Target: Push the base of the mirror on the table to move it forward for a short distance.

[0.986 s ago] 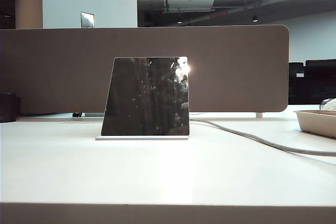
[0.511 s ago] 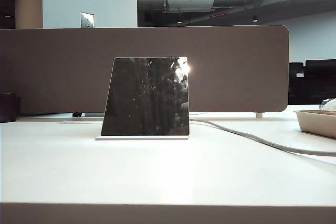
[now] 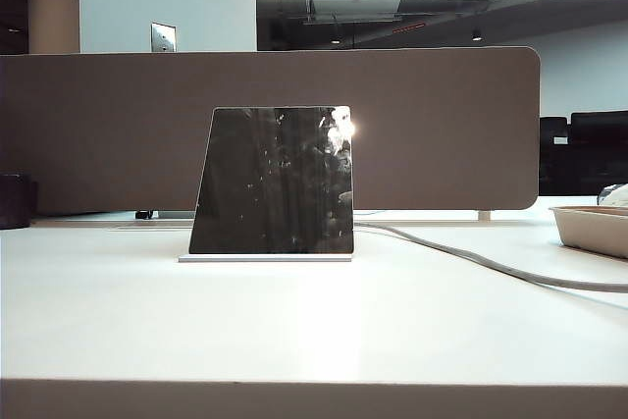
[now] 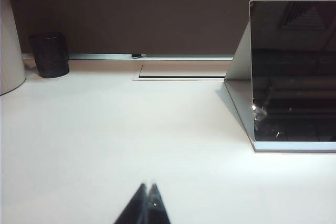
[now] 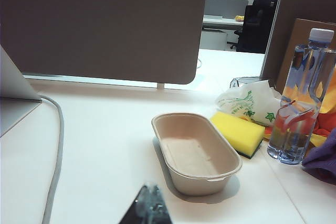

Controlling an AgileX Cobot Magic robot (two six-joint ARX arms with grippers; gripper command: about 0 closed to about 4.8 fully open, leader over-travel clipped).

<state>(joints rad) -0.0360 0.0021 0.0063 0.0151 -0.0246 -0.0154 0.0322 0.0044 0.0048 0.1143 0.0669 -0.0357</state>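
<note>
The left tool (image 4: 148, 203) hovers low over the bare counter (image 4: 105, 129), its tips pressed together and holding nothing. The mirror (image 4: 293, 72) stands upright ahead of it and off to its right, well apart, on its thin pale base (image 4: 294, 146). The right tool (image 5: 147, 205) also shows its tips together, empty; just ahead of it sits a beige tray (image 5: 197, 153), with a yellow sponge (image 5: 239, 134) and a water bottle (image 5: 300, 103) beyond. A grey cable (image 5: 55, 150) runs to its left.
</note>
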